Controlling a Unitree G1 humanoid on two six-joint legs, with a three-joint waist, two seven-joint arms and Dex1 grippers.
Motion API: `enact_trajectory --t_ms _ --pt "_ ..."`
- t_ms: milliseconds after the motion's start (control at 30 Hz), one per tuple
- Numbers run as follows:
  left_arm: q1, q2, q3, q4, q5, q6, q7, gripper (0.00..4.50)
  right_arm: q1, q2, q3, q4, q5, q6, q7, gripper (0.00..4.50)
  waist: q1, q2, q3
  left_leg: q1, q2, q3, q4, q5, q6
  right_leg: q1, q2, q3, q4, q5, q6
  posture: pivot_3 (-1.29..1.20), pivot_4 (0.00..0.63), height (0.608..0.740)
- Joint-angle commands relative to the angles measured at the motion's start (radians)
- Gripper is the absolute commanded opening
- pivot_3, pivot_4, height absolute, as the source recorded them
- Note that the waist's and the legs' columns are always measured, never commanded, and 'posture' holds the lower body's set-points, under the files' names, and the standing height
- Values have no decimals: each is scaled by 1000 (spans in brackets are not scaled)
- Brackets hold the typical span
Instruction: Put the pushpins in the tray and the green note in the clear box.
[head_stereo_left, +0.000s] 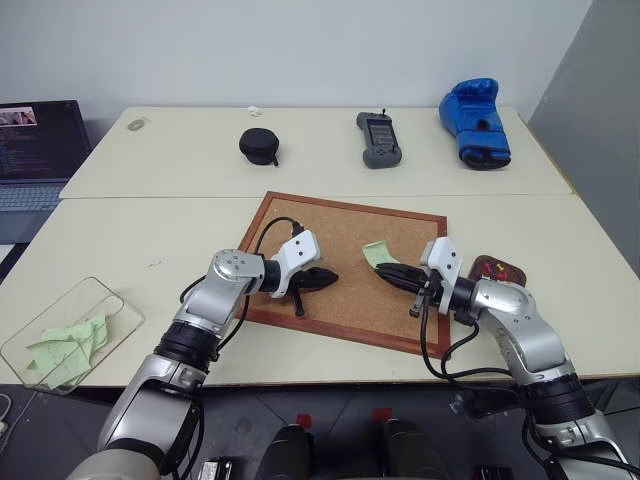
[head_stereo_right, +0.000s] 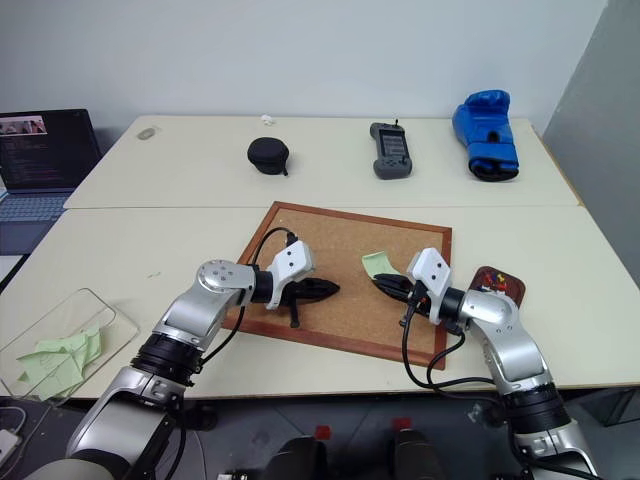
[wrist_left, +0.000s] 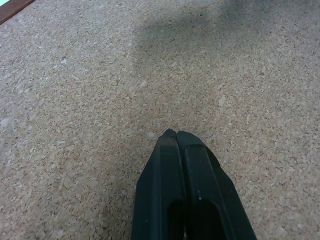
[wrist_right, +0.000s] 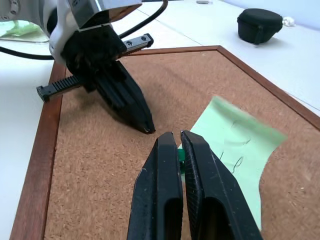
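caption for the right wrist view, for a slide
Right gripper shut on a green pushpin pinning the green note to the corkboard, left gripper shut close by.

Green note (wrist_right: 235, 145) – pale, curled, lifted off the corkboard, a teal pin (wrist_right: 181, 155) at its edge pinched in the right gripper (wrist_right: 176, 137). Tray (head_stereo_left: 499, 270) – dark reddish, beside the corkboard, holding a red pin (head_stereo_right: 489, 281). Clear box (head_stereo_left: 95, 300) on the counter's left edge, with green notes inside

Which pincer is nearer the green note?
Right. The right pincer is shut at the green note, gripping a green pushpin; the left pincer rests beside it on the corkboard.
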Motion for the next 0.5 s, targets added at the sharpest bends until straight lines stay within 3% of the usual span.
enact_trajectory --t_ms 33,133,167,500 --pt "19 5 -21 36 39 7 16 0 1 -16 -28 -51 11 -6 -6 27 0 0 0 0 0 0 0 0 0 0 0 0 0 0 0 0 150 740" --pt "3 -27 45 29 -36 72 36 0 -7 -34 -27 -56 -11 -32 -10 27 0 0 0 0 0 0 0 0 0 0 0 0 0 0 0 0 150 740" --pt "-7 -42 82 13 -91 142 30 394 -10 -42 -27 -60 -18 -42 -9 0 1 0 0 0 0 0 0 0 0 0 0 0 0 0 0 0 150 740" --pt "-55 -74 371 -153 -479 733 88 2075 -13 -111 4 -98 -121 -185 -2 0 -2 -5 4 -13 1 -6 1 0 0 -14 0 -2 2 1 -1 0 150 740"
